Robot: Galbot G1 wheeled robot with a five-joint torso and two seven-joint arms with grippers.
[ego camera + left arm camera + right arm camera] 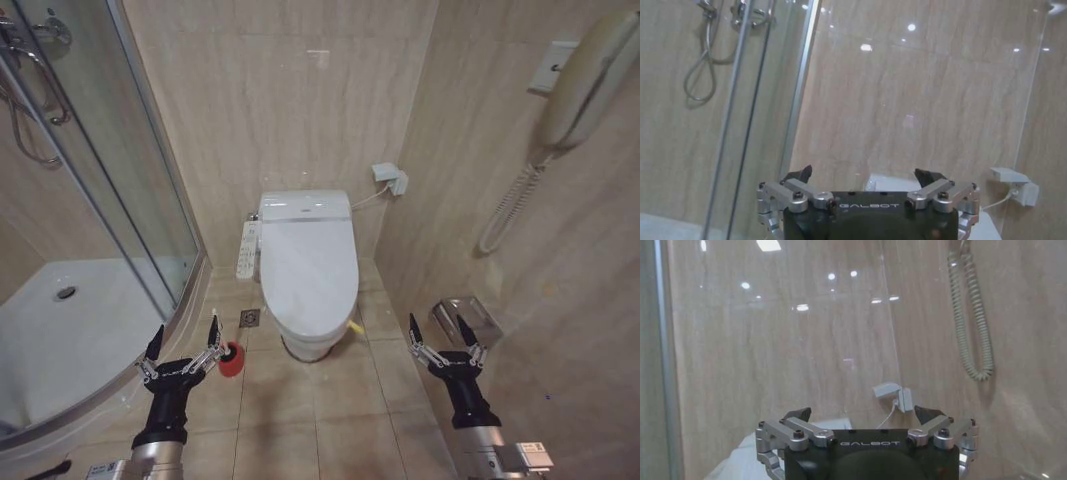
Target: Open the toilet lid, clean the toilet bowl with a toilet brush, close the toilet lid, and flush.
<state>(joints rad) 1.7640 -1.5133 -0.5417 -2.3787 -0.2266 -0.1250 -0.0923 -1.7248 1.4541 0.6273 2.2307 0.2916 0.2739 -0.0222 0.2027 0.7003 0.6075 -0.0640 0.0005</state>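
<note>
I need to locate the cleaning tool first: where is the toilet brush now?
In the head view, the toilet brush stands in its red pot on the floor tiles, left of the toilet bowl, just beside the open left gripper.

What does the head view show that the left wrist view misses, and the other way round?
Head view alone: the closed toilet lid, the toilet bowl, the red pot of the toilet brush, the right gripper open, and the wall phone. Left wrist view alone: the shower hose looped behind the glass. Both: the left gripper open, the wall socket and the glass shower screen.
</note>
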